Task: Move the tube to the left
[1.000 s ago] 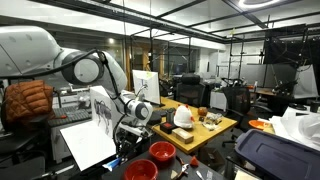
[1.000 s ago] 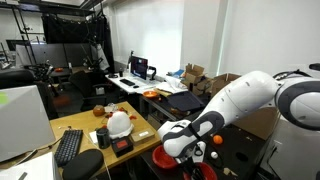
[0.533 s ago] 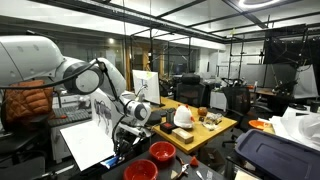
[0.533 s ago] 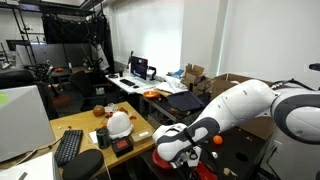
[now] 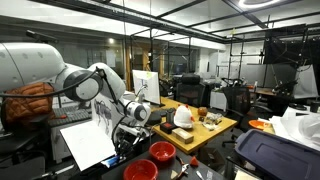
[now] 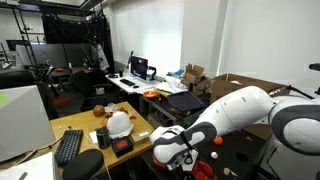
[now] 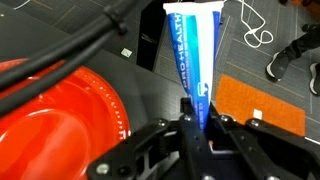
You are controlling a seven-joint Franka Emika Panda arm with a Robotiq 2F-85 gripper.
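Beside the red bowl (image 7: 60, 130), the tube (image 7: 195, 50) is being pinched at its near end by the gripper (image 7: 198, 112); it probably feels light, soft and slippery.

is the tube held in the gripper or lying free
Held: in the wrist view the gripper is shut on the near end of the tube.

Our exterior views dim and soft, a glowing white ceiling ring lamp (image 5: 262, 4) overhead; our wrist view brighter, sharper.
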